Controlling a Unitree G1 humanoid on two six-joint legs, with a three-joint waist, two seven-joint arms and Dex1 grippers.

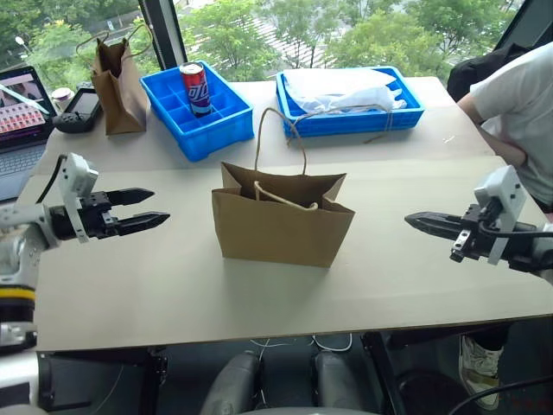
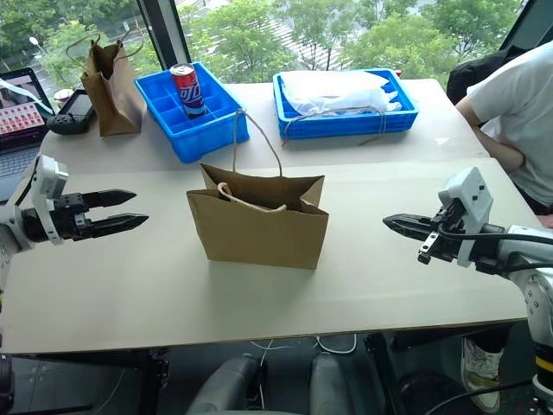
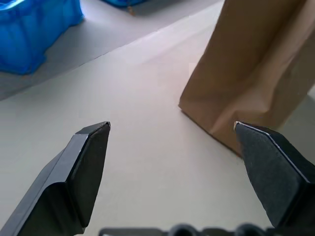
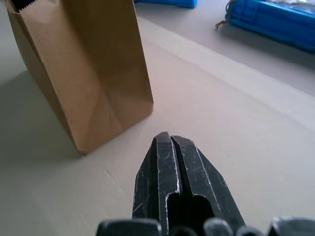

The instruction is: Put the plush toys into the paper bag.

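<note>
- Left gripper (image 1: pixel 147 210): fingers spread wide, nothing between them, at 9 o'clock of the paper bag (image 1: pixel 281 220), well apart, tips aimed toward its short side.
- Right gripper (image 2: pixel 396 223): fingers pressed together, empty, at 3 o'clock of the bag, well apart, tip aimed toward the other short side.
- Paper bag: upright at table (image 1: pixel 173 285) centre, mouth open upward, long axis running 9 to 3 o'clock, one twine handle (image 1: pixel 278 138) standing up, the other drooped across the mouth.
- Plush toys: none on the bare tabletop; bag interior not visible, contents cannot be told.
- Risk: light, unanchored bag likely to slide or tip if struck on a short side by an inward sweep.
- Risk: upright handle loop likely to snag an open finger passing over the mouth.
- Far side, 12 o'clock: blue divided tray (image 1: pixel 164 91) with can (image 1: pixel 195 88), second blue tray (image 1: pixel 406 108), narrower brown bag (image 1: pixel 119 86); a person's arm (image 1: pixel 510 99) at 2 o'clock, collision possible on a wide right swing.
</note>
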